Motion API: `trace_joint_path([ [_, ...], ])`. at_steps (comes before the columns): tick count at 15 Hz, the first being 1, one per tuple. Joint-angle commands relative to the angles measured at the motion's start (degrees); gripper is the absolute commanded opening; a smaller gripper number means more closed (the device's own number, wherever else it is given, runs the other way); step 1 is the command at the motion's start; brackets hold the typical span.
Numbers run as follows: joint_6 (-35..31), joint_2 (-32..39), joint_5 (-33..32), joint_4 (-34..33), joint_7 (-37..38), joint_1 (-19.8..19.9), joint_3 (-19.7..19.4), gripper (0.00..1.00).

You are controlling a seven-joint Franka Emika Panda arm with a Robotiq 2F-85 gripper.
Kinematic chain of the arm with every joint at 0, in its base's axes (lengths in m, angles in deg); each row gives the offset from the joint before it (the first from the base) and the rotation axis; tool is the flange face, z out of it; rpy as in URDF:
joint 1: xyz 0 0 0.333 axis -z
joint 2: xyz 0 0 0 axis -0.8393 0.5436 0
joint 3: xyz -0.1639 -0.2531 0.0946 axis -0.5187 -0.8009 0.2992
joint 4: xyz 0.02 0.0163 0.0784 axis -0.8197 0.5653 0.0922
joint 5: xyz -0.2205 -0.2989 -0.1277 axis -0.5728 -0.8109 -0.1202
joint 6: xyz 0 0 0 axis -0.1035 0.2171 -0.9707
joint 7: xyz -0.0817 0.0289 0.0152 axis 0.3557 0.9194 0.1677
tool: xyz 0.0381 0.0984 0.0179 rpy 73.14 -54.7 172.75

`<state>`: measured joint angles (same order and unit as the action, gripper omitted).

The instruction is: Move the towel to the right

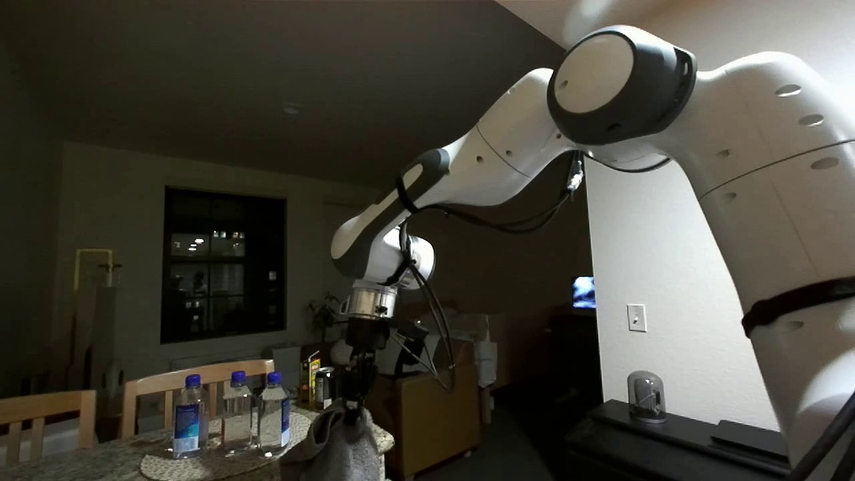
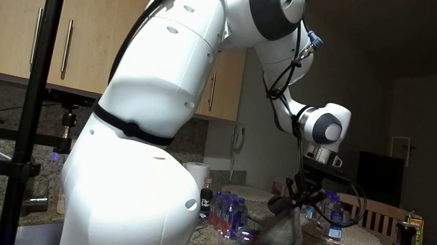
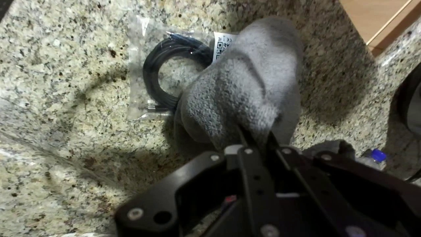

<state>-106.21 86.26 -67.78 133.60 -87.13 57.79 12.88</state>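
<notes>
A granite counter [image 3: 56,92] fills the left of the wrist view; on it lies a clear bag of coiled dark cable [image 3: 153,70], its right end hidden behind the gray towel [image 3: 236,95]. The gripper [image 3: 258,135], jaws tight together, pinches the towel, which hangs between the bag and the counter's edge, its lower end cropped in both exterior views. Far right, a cut-off dark object [image 3: 411,107] is unidentifiable.
</notes>
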Motion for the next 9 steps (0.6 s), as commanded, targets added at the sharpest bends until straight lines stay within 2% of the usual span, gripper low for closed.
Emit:
trace_joint_path([
  [1,6.9,4.6,1.4,-6.3,-10.0,2.5,-0.2,0.08],
  [5,14.3,10.5,0.6,-13.4,-16.6,4.2,-0.5,0.08],
  [9,19.3,16.9,-0.1,-20.5,-18.7,4.9,-0.9,0.08],
])
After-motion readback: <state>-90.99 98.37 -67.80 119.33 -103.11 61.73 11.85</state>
